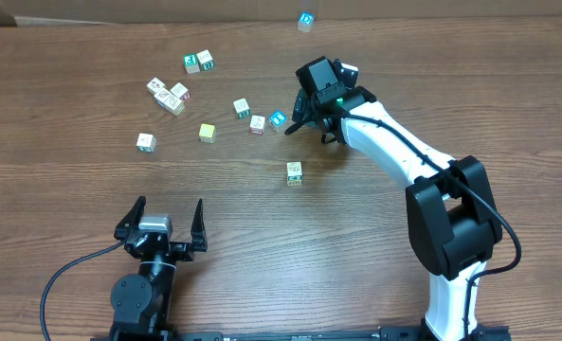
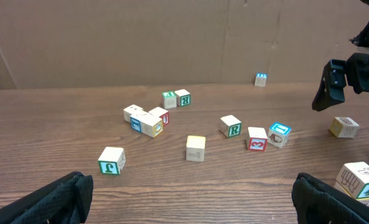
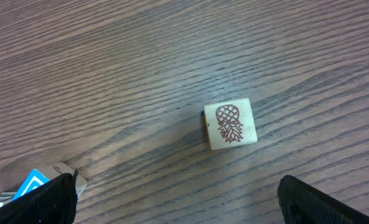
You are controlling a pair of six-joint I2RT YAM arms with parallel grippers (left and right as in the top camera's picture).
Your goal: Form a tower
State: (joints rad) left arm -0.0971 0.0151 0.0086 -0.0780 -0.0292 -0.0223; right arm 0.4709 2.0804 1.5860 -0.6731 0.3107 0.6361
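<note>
Risk sits in my descent: right gripper (image 3: 184,202), spread wide and empty over the pineapple cube (image 3: 231,124), could clip it askew; the tower (image 1: 294,173) stands well apart mid-table, left gripper (image 1: 162,223) open, empty.

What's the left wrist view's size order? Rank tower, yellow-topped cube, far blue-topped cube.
1. tower, partly hidden
2. yellow-topped cube
3. far blue-topped cube
Camera nearness likely explains the cubes' difference.

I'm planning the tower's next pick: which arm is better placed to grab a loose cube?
Right, probably. The open right gripper hangs among the loose cubes, a pineapple cube just ahead of it. The left gripper, also open, sits back near the table edge, apart from every cube.
</note>
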